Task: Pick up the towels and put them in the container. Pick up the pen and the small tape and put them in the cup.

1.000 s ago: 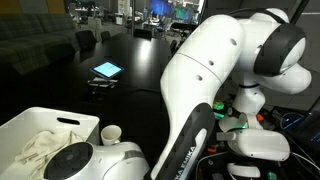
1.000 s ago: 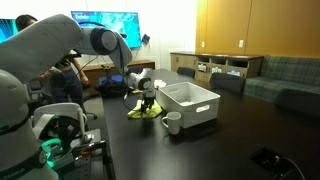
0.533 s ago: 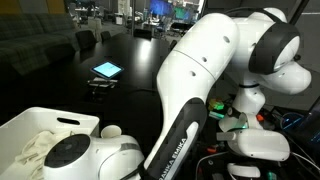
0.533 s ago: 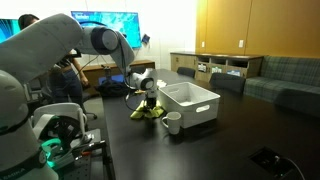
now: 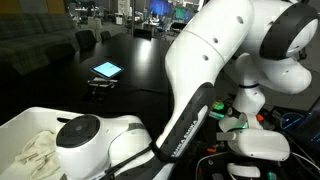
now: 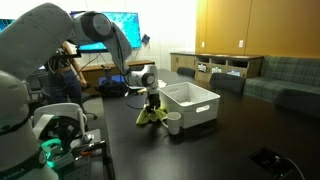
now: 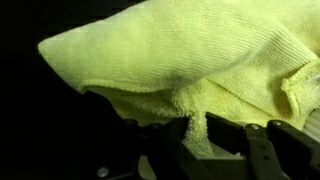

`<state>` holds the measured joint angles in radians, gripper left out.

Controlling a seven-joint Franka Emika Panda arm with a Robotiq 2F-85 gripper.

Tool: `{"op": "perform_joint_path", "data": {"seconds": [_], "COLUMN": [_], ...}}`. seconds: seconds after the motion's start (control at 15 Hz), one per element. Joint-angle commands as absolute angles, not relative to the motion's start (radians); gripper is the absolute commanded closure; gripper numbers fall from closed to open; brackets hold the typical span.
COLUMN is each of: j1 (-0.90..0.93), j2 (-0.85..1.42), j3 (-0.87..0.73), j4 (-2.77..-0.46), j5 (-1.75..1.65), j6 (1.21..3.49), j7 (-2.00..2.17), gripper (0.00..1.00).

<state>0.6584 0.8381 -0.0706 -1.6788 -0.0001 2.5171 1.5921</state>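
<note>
A yellow towel [image 7: 180, 50] fills the wrist view, and a fold of it is pinched between my gripper [image 7: 196, 128] fingers, which are shut on it. In an exterior view the gripper [image 6: 152, 101] holds this towel [image 6: 152, 117] bunched just above the dark table, beside the near corner of the white container [image 6: 192, 101]. A white cup [image 6: 173, 122] stands right next to the towel. Another pale towel [image 5: 36, 150] lies inside the container [image 5: 20, 128]. The pen and the small tape are not in view.
A lit tablet [image 5: 106, 70] lies on the dark table [image 5: 130, 55], with a small dark object [image 5: 100, 84] in front of it. My own arm [image 5: 200, 70] blocks much of that view. Chairs and a sofa stand beyond the table.
The jaws have shut on the yellow towel. The arm has shifted toward the container and cup and now hides the cup in one exterior view.
</note>
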Motion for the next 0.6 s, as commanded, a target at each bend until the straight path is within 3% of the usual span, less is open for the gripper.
{"op": "perform_joint_path", "data": {"seconds": [0.0, 0.27, 0.53], "j1": [0.764, 0.818, 0.769], "j2": [0.617, 0.439, 0.307], "j3": [-0.189, -0.239, -0.166], "j4": [-1.890, -1.965, -1.950], "j5": [-0.159, -0.376, -0.515], "j6": [2.497, 2.347, 2.129], "j7": [1.743, 1.885, 1.982], "gripper": [0.97, 0.97, 0.97]}}
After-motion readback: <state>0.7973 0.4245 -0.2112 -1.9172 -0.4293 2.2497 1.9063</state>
